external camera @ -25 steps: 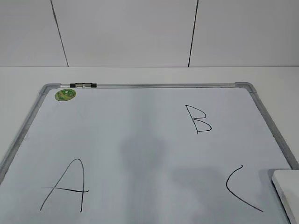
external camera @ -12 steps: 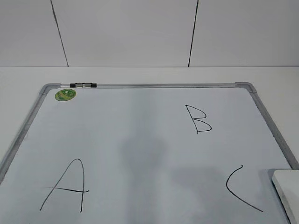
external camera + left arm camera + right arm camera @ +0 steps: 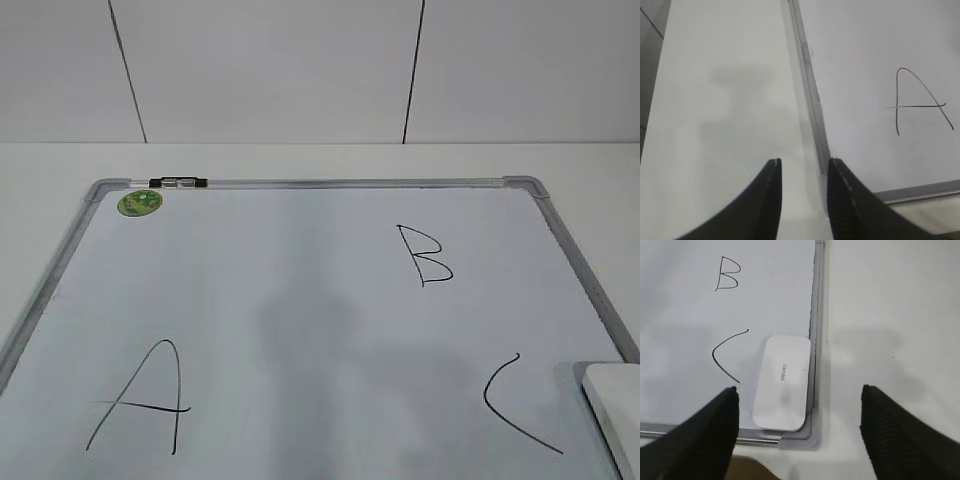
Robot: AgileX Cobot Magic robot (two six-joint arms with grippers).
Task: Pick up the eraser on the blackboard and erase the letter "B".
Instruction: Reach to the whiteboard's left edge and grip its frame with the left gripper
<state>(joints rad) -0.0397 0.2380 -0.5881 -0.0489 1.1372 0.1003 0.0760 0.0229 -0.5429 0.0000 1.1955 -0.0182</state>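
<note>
The blackboard is a white dry-erase board with a grey frame, lying flat on the table. The letter "B" is drawn at its upper right; it also shows in the right wrist view. The white eraser lies in the board's near right corner against the frame, and its edge shows in the exterior view. My right gripper is open wide above the eraser, not touching it. My left gripper is open and empty over the table beside the board's left frame.
Letters "A" and "C" are on the board's near half. A green round sticker and a marker sit at the far left corner. White table surrounds the board; a tiled wall stands behind.
</note>
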